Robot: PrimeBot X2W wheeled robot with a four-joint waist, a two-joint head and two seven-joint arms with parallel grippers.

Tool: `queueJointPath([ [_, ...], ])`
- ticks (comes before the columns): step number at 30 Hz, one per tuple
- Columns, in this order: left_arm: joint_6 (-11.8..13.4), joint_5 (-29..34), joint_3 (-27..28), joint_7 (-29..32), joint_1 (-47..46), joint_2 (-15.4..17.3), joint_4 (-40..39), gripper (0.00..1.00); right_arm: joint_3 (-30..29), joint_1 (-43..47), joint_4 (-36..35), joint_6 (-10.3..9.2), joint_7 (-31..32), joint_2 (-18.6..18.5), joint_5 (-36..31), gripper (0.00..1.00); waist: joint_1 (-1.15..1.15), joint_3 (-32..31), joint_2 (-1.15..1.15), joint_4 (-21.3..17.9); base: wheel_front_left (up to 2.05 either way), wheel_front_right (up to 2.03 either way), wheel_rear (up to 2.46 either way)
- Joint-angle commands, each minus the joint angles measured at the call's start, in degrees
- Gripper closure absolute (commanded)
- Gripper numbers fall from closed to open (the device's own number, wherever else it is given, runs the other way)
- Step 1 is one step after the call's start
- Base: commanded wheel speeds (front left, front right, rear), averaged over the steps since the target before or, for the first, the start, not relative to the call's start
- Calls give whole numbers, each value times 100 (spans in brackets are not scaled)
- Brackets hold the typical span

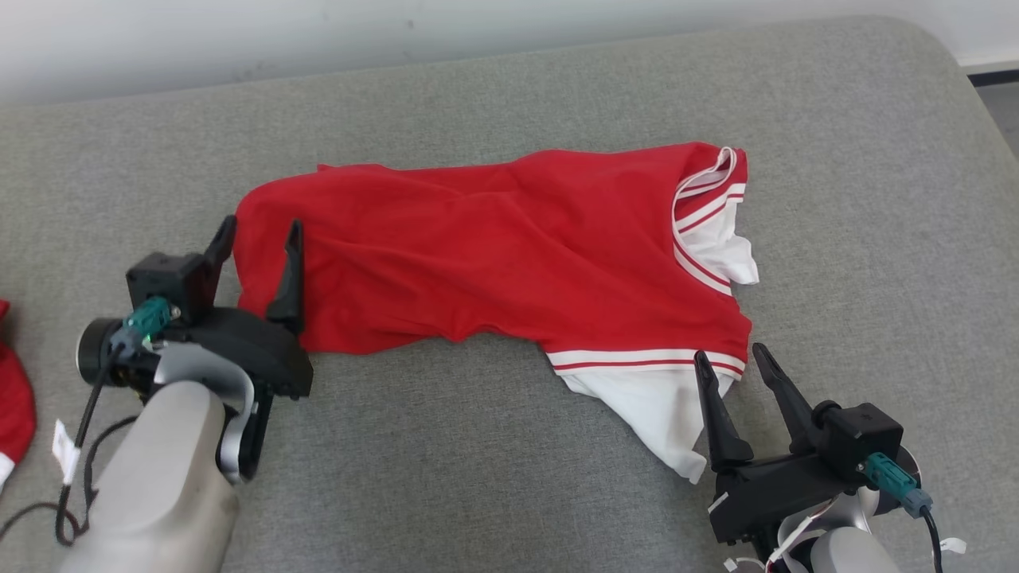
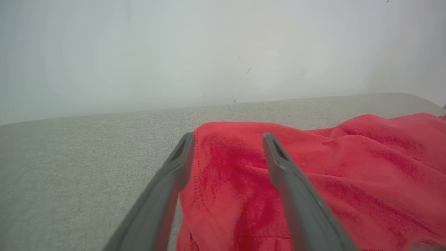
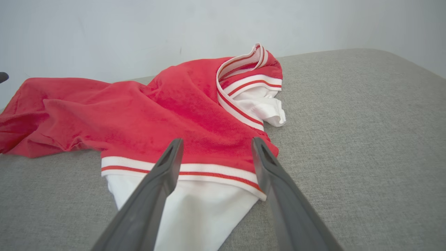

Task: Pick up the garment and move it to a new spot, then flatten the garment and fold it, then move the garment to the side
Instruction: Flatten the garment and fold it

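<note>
Left end effector (image 1: 263, 223) and right end effector (image 1: 728, 351), both wide open, flank the rumpled red-and-white knit garment (image 1: 493, 239); a one-layer pinch could bunch it.

Open cushion (image 1: 493, 477) around garment (image 1: 493, 247); wall (image 1: 239, 40) behind; red cloth (image 1: 12, 398) far left.

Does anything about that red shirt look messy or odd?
Yes. The red garment lies rumpled, not flat: its body is creased, and a white piece pokes out crookedly at its near edge.
</note>
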Motion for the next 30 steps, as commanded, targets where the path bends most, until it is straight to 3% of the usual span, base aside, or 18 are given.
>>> queueJointPath([
  [1,-9,18,32,-33,133,3,-60,0,-5,23,-12,-15,4,1,-32,0,0,-46,-1,48,0,0,0],
  [10,52,414,949,-45,1437,-131,-1910,0,-155,112,-54,-15,69,0,-58,0,0,-266,-1,278,0,0,0],
  [18,-176,917,1740,-43,2817,-576,-3203,0,-323,273,-10,-15,93,1,-68,0,0,-563,-1,421,0,0,0],
  [30,-447,1459,2163,-43,3853,-912,-3465,0,-518,338,259,-15,47,0,-61,0,0,-851,-1,615,0,0,0],
])
